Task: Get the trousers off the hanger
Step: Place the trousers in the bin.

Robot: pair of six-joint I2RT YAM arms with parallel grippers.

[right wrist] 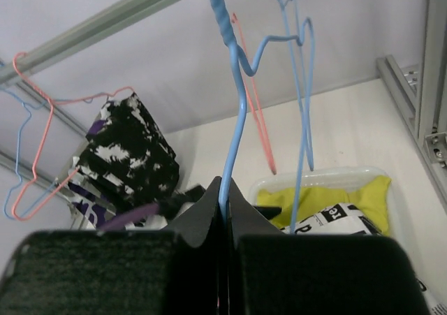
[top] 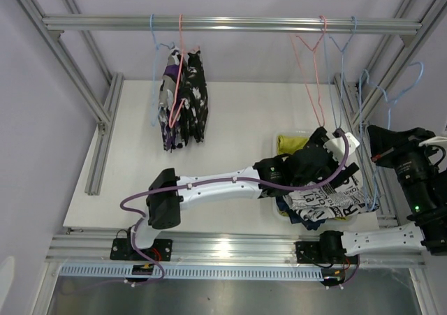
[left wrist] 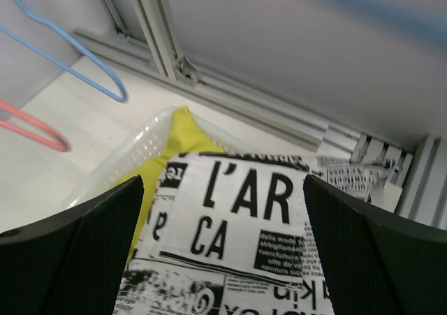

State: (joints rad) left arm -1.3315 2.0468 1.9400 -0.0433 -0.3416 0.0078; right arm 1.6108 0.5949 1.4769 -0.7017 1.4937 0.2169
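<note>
Patterned black, white and purple trousers (top: pixel 183 98) hang on a pink hanger (top: pixel 179 70) at the left of the rail; they also show in the right wrist view (right wrist: pixel 129 154). A clear bin (top: pixel 302 133) holds yellow-green trousers (top: pixel 288 144) and black-and-white newsprint trousers (top: pixel 328 204). My left gripper (left wrist: pixel 223 259) is open just above the newsprint trousers (left wrist: pixel 237 210), with the yellow-green trousers (left wrist: pixel 178 130) beside them. My right gripper (right wrist: pixel 225 210) is shut on the wire of an empty blue hanger (right wrist: pixel 234 126) held off the rail.
An empty pink hanger (top: pixel 311 70) and another blue hanger (top: pixel 401 84) hang on the right of the rail (top: pixel 230 24). Aluminium frame posts (top: pixel 73 70) stand on both sides. The left arm (top: pixel 216 182) stretches across the table to the bin.
</note>
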